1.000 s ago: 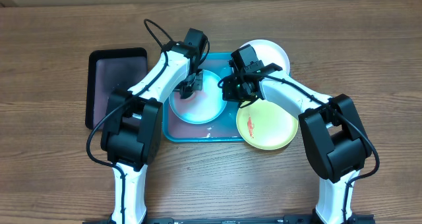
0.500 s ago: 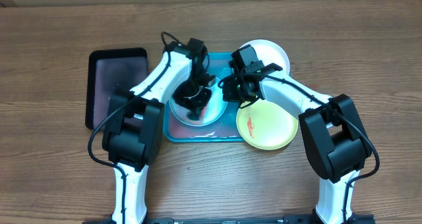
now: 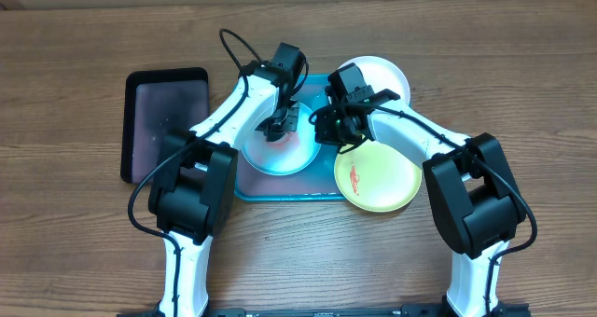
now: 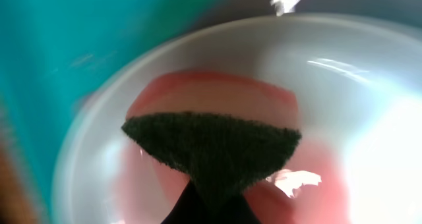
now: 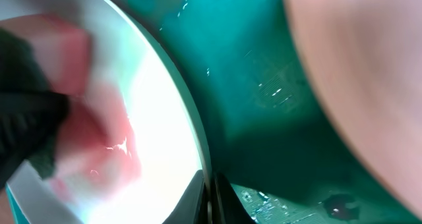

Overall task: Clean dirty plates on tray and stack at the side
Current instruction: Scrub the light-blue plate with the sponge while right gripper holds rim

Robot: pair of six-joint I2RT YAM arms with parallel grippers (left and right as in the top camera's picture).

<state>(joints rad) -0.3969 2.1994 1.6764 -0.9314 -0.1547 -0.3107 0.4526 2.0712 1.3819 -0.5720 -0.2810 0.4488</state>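
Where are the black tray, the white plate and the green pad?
black tray (image 3: pixel 165 121), overhead view, its bare floor.
white plate (image 3: pixel 384 75), overhead view, its uncovered part.
green pad (image 4: pixel 211 145), left wrist view, middle of its dark face.

Cannot tell from overhead how left tool (image 3: pixel 277 126) or right tool (image 3: pixel 328 130) stands: too small, too dark. Found tray (image 3: pixel 256 188) mostly covered by plates (image 3: pixel 378 182) and arms (image 3: pixel 410 130). Noted heavy blur in left wrist view, dark green pad (image 4: pixel 211 145) cut off at bottom edge.
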